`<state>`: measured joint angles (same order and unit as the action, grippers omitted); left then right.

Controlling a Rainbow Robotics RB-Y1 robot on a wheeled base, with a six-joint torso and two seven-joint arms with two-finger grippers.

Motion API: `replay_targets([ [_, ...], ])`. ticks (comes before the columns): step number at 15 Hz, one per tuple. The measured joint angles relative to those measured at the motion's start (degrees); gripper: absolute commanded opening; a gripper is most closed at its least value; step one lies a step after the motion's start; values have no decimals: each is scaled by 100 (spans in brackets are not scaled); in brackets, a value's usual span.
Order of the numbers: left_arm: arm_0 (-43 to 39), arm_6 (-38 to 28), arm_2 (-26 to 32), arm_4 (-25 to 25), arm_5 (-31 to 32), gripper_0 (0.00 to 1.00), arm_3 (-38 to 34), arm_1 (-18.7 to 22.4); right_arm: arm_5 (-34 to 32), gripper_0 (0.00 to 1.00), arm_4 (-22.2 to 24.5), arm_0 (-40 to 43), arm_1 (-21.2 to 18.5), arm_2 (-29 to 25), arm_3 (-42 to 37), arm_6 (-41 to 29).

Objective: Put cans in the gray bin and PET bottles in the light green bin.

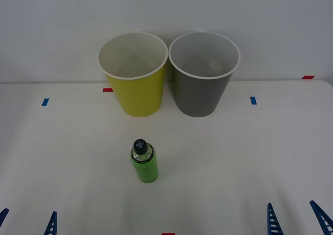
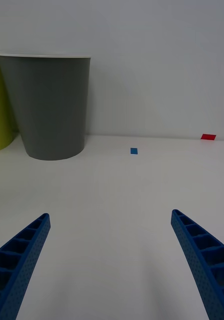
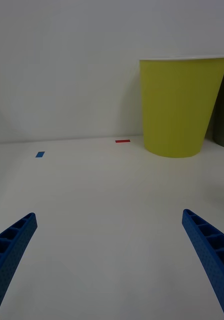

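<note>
A small clear plastic bottle with a bright green label and black screw cap (image 1: 144, 162) stands upright on the white table (image 1: 250, 157), near the middle and a little left of centre, well apart from both bins. At the far side the round tapered yellow-green plastic bin with a white rim (image 1: 133, 73) sits on the left, with the round tapered dark gray plastic bin with a pale rim (image 1: 203, 73) just beside it on the right; both look to hold nothing, as far as their insides can be seen.

The left gripper (image 1: 27, 222) waits at the near left edge with its blue ribbed fingers spread apart, holding nothing. The right gripper (image 1: 296, 218) waits at the near right edge, likewise spread and holding nothing. Neither is close to the bottle.

The step in hand is judged to be the first reach for the bottle. The left gripper is somewhat the nearer, and the yellow-green bin lies on its side, so it seems the better choice. A good grasp would come in level from the near side, fingers straddling the labelled body below the cap, closing gently, since a light upright bottle may tip if nudged by one finger first. It should then lift clear of the white rim before release.

No writing or brand can be read on the green label. Small blue tape marks (image 1: 45, 102) and red tape marks (image 1: 107, 89) lie on the table
</note>
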<state>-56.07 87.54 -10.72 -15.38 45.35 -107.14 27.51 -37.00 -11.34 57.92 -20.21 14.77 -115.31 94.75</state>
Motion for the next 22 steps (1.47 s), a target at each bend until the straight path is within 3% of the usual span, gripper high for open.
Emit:
replay_targets([
  [22,0,0,0,0,0,100,0,0,0,82,0,0,0,0,0,0],
])
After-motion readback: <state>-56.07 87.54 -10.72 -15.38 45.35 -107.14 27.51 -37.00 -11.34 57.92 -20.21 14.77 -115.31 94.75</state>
